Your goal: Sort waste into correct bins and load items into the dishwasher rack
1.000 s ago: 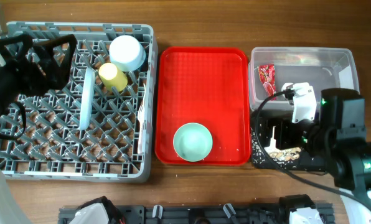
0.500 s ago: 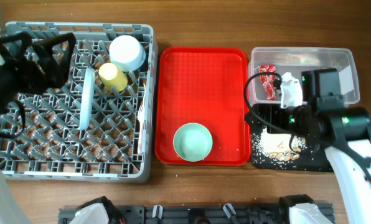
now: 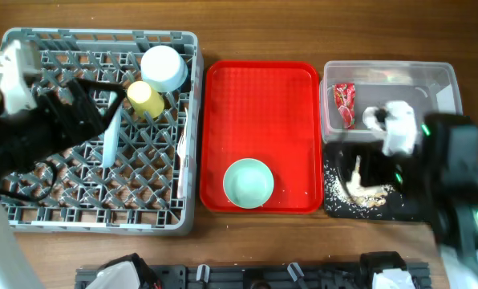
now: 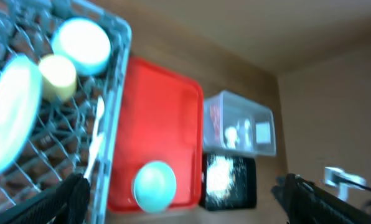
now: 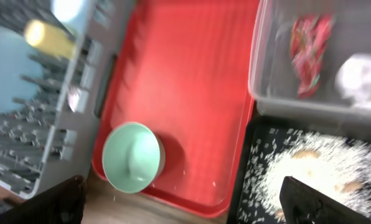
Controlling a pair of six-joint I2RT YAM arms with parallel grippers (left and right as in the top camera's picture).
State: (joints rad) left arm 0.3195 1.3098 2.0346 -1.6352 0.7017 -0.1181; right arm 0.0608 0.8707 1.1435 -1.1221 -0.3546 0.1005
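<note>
Over dishwasher rack (image 3: 143, 197) and black tray (image 3: 333, 210), left fingers (image 4: 55, 200) and right fingers (image 5: 325, 200) wide apart, both empty

Your left arm (image 3: 30, 140) sits at nine o'clock in the overhead view, blurred, its dark links stretching toward three o'clock. Your right arm (image 3: 455, 181) sits at four o'clock, also blurred. In the wrist views, your left gripper (image 4: 182, 196) and right gripper (image 5: 182, 199) both have their jaws spread wide and hold nothing.
</note>
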